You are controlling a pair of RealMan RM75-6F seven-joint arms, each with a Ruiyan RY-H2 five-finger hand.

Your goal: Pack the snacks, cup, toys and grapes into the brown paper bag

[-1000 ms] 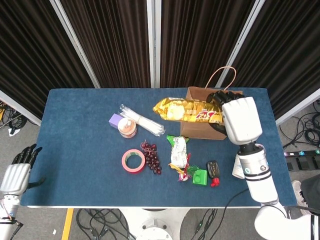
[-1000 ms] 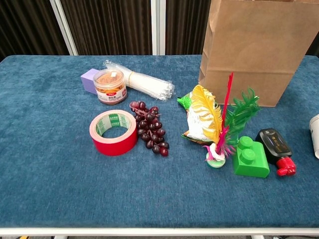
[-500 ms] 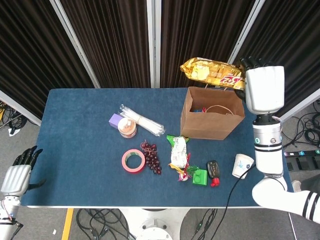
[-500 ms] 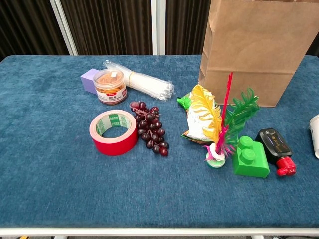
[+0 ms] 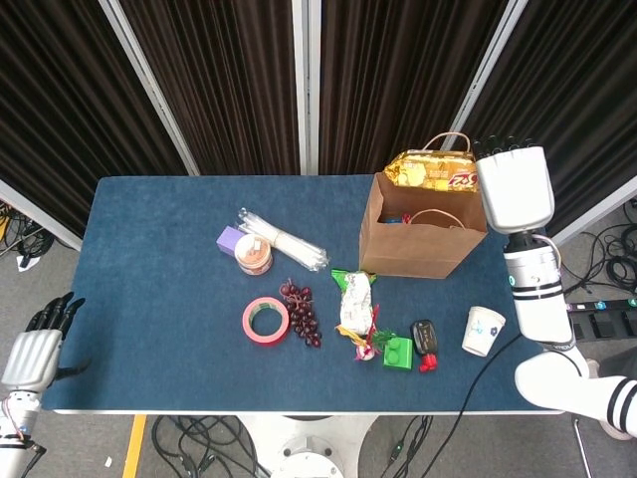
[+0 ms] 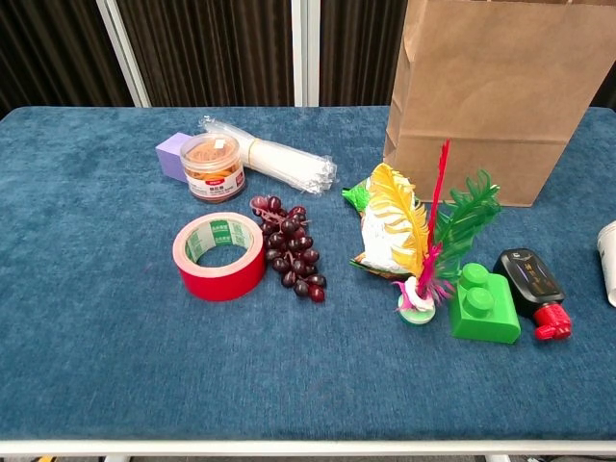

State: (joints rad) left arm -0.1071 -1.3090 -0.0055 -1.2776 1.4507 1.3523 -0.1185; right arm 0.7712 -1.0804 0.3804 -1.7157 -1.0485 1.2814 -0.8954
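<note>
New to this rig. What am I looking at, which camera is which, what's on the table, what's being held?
This is a two-armed robot with human-like hands, steered remotely, packing a brown paper bag. One picture looks down from the robot's head; the other looks forward from its chest, low over the blue table. The right hand holds a gold snack packet over the bag's open top. The left hand hangs off the table's near-left corner, holding nothing. On the table: purple grapes, red tape roll, a snack jar, a clear bundle of straws, a green snack pack, a feather toy, a green block, a black bottle with a red cap and a paper cup.
</note>
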